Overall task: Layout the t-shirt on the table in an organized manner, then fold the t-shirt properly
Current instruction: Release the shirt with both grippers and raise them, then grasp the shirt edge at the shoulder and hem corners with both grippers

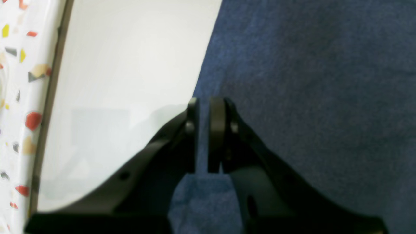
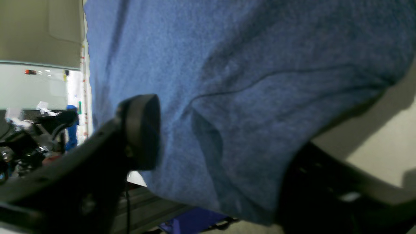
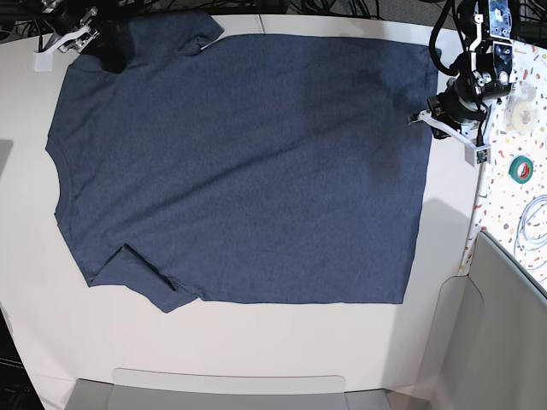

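Observation:
The dark blue t-shirt [image 3: 239, 171] lies spread flat on the white table [image 3: 256, 342], with no lettering showing, its collar toward the base view's left and its hem toward the right. My left gripper [image 3: 430, 115] hovers over the hem, short of its far corner. In the left wrist view its fingers [image 1: 216, 130] are nearly shut above the t-shirt [image 1: 308, 81] edge, beside bare table [image 1: 130, 81]. My right gripper [image 3: 107, 47] is at the far sleeve. In the right wrist view the right gripper [image 2: 224, 143] stands open, its jaws wide apart, with t-shirt [image 2: 243, 65] cloth draped between them and over one finger.
A speckled strip [image 3: 513, 171] borders the table on the right and carries a teal tape roll [image 3: 521, 166] and cables. A grey panel [image 3: 504, 325] stands at the near right, and a grey tray edge [image 3: 231, 389] lies along the near side.

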`<state>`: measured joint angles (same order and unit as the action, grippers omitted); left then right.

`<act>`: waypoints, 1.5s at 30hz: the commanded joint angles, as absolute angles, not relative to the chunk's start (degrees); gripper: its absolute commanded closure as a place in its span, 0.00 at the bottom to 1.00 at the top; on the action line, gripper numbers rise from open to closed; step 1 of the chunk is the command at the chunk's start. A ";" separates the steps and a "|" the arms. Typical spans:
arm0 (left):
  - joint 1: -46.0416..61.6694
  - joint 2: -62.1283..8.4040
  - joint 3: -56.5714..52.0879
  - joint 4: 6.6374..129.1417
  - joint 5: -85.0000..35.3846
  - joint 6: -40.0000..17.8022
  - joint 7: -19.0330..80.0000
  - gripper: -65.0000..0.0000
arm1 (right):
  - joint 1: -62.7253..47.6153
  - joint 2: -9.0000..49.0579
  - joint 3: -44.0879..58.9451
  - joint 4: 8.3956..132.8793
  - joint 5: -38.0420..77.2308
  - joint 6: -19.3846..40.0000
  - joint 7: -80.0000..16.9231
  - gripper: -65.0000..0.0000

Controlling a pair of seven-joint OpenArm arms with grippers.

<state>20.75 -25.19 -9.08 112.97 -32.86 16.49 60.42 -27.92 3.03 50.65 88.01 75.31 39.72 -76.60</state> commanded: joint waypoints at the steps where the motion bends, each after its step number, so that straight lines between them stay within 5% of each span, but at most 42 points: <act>1: 20.62 -25.36 -12.62 113.89 -32.22 17.01 59.30 0.91 | -29.14 3.47 50.77 87.69 68.44 39.16 -80.00 0.63; 3: 20.70 -22.73 -18.77 113.89 -32.57 16.75 59.74 0.87 | -29.14 3.56 50.77 87.69 68.26 39.08 -80.00 0.93; 4: 20.79 -21.93 -22.11 113.80 -34.33 16.75 59.82 0.85 | -29.05 3.65 50.77 87.69 67.56 39.08 -80.00 1.00; 10: 23.43 -21.58 -39.60 102.11 -64.31 16.40 68.00 0.73 | -28.88 3.47 50.77 87.69 64.31 39.08 -80.00 1.00; 15: 26.77 -21.67 -46.11 87.25 -79.96 7.43 74.77 0.72 | -28.88 3.56 50.77 87.69 64.31 39.08 -80.00 1.00; 45: 33.98 -18.42 -31.96 85.85 -80.40 5.93 75.91 0.68 | -28.62 4.53 50.68 87.69 63.60 39.08 -80.00 1.00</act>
